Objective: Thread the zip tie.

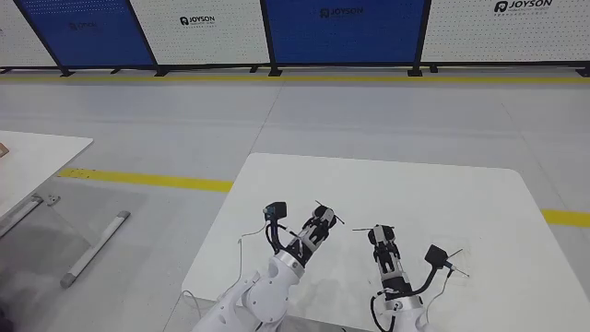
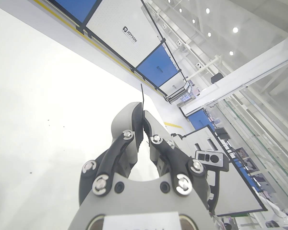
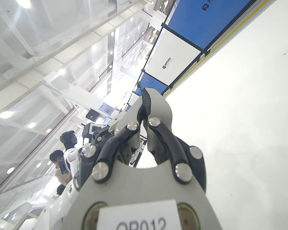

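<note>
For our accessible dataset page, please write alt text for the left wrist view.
The left gripper is shut on a thin black zip tie, which sticks out beyond it. A white table lies beneath, blue and white panels behind.

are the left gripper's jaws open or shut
Shut on the zip tie: the jaws of the left gripper meet at the tips, the thin black strip sticking out between them.

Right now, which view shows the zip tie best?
Left wrist view: the zip tie stands out as a thin black strip pinched by the left gripper, against the white table. Top view shows it tiny. Right wrist view: a dark stub, unidentifiable.
</note>
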